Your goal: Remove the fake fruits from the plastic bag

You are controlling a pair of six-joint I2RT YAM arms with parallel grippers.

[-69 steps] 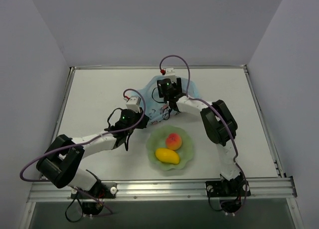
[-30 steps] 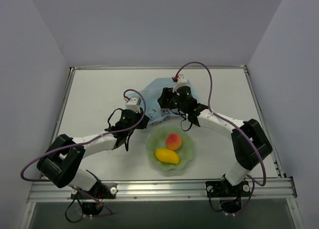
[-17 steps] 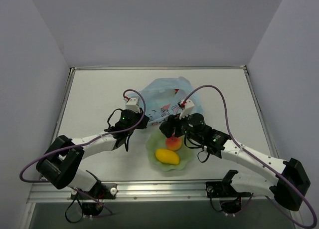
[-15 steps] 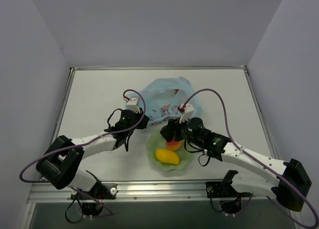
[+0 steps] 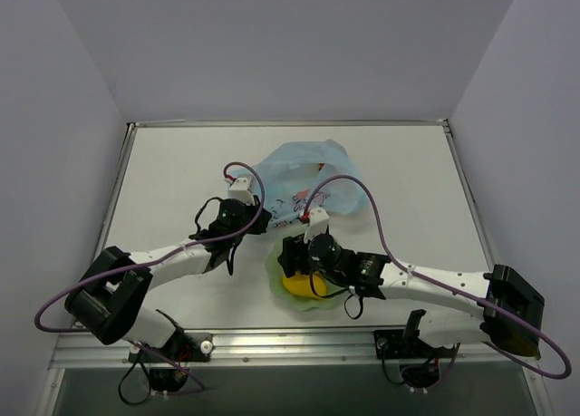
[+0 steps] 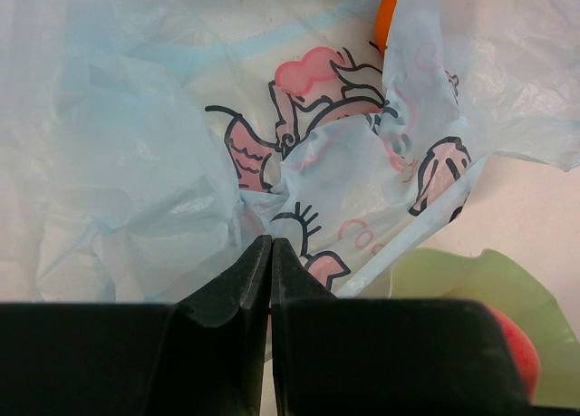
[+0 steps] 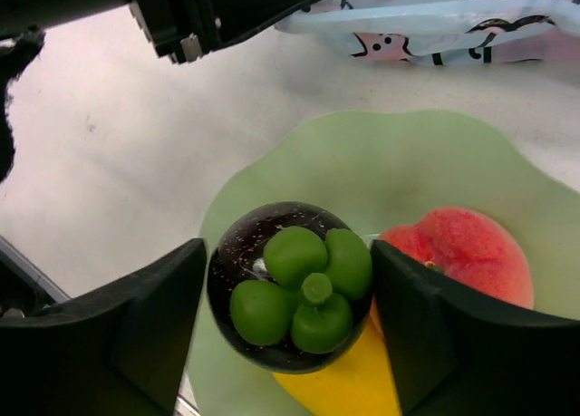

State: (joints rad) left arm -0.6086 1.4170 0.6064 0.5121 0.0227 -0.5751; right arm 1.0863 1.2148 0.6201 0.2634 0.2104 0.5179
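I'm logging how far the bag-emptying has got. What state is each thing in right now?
plastic bag: crumpled, pinched at one fold
left fingers: shut on the plastic bag
right fingers: shut on the mangosteen
mangosteen: held over the green bowl
green bowl: upright, holding a peach and a mango
orange fruit: half hidden in the bag's folds

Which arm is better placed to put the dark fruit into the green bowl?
Right: the right gripper holds the dark fruit over the bowl; the left gripper is pinching the plastic bag.
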